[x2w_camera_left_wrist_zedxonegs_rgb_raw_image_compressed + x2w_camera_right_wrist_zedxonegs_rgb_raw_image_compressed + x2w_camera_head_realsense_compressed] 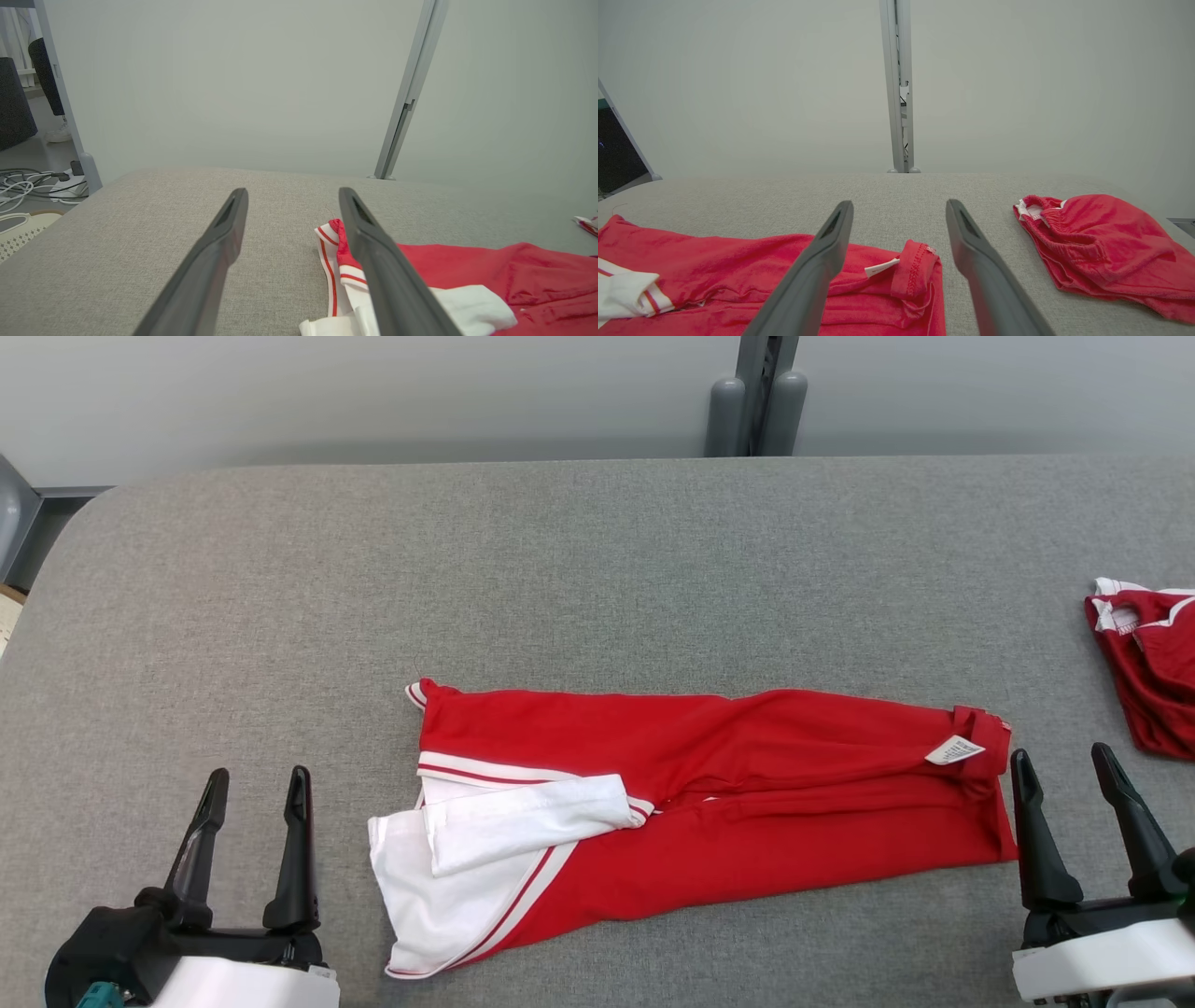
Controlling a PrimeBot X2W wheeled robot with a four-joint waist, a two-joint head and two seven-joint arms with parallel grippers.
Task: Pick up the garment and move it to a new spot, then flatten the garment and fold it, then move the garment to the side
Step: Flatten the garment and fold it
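Garment: we see the red and white garment lying on the grey table, in the near middle, folded into a long band that runs left to right between our two grippers.
Garment, left end: a white panel edged with red stripes, with a white sleeve folded across the top of it.
Garment, right end: the red hem is turned up, and a small white care label lies on it.
Left gripper: our left gripper stands at the lower left of the head view, released, fingers spread wide with nothing between them. It sits to the left of the white end and apart from it.
Left wrist view: we look along the fingers over bare table, and the garment's striped edge shows beside the right-hand finger.
Right gripper: our right gripper is released too, fingers wide and empty. Its inner finger is just beside the turned-up hem, but higher up, and it does not touch the cloth.
Second garment: a crumpled red piece with white trim lies at the table's right edge, well apart from the folded one.
Background: a pale wall with a grey post stands behind the table's far edge, and the left wrist view shows cables on the floor.
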